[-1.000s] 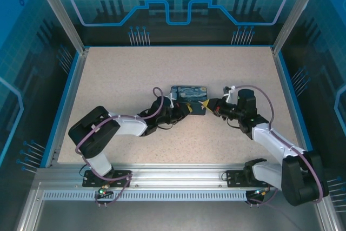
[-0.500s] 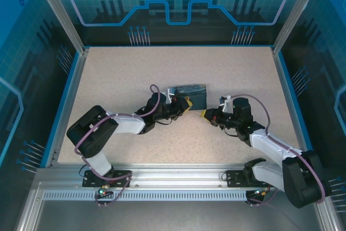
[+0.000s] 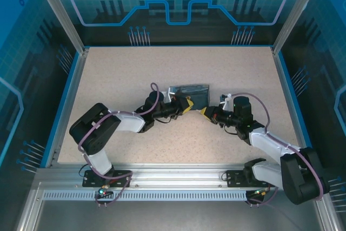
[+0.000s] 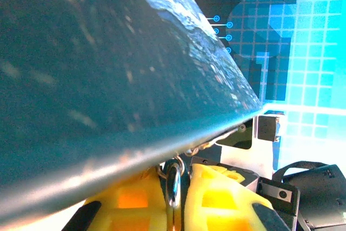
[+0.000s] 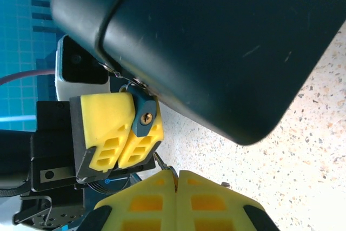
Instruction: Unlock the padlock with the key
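Your left end effector [image 3: 187, 104] clamps padlock [image 5: 144, 116] | right end effector [image 5: 175, 180] pinches key [image 5: 164, 164], mostly hidden | box [image 5: 216, 41] cropped

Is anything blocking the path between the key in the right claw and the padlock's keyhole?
Nothing visible does. In the right wrist view the key, pinched in the right claw, sits across a bare gap from the keyhole of the padlock, which the left claw holds. The box sits above, off that line.
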